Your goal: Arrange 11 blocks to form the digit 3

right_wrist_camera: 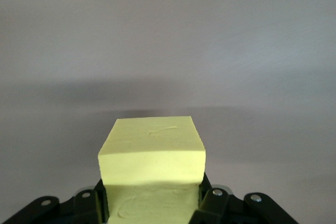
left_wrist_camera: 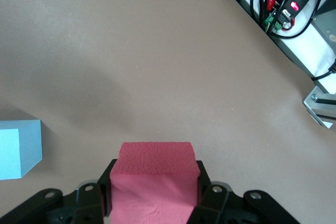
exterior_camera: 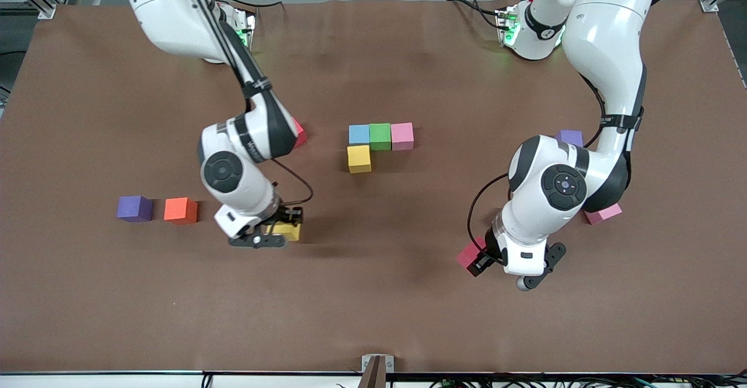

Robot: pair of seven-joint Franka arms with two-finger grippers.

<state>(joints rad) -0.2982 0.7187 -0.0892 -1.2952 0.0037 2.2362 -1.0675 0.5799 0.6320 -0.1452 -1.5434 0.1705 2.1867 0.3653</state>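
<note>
Four blocks touch mid-table: light blue [exterior_camera: 359,134], green [exterior_camera: 380,136] and pink [exterior_camera: 402,136] in a row, with a yellow one [exterior_camera: 359,158] against the light blue one, nearer the front camera. My right gripper [exterior_camera: 279,231] [right_wrist_camera: 152,190] is shut on a second yellow block [exterior_camera: 288,231] [right_wrist_camera: 152,145], held above the table. My left gripper [exterior_camera: 477,261] [left_wrist_camera: 155,184] is shut on a crimson block [exterior_camera: 469,255] [left_wrist_camera: 156,163]. A light blue block [left_wrist_camera: 18,148] lies beside it.
An orange block [exterior_camera: 180,210] and a purple cube [exterior_camera: 135,208] sit side by side toward the right arm's end. A reddish block [exterior_camera: 300,133] peeks from under the right arm. Under the left arm lie a pink block [exterior_camera: 604,213] and a purple cube [exterior_camera: 569,137].
</note>
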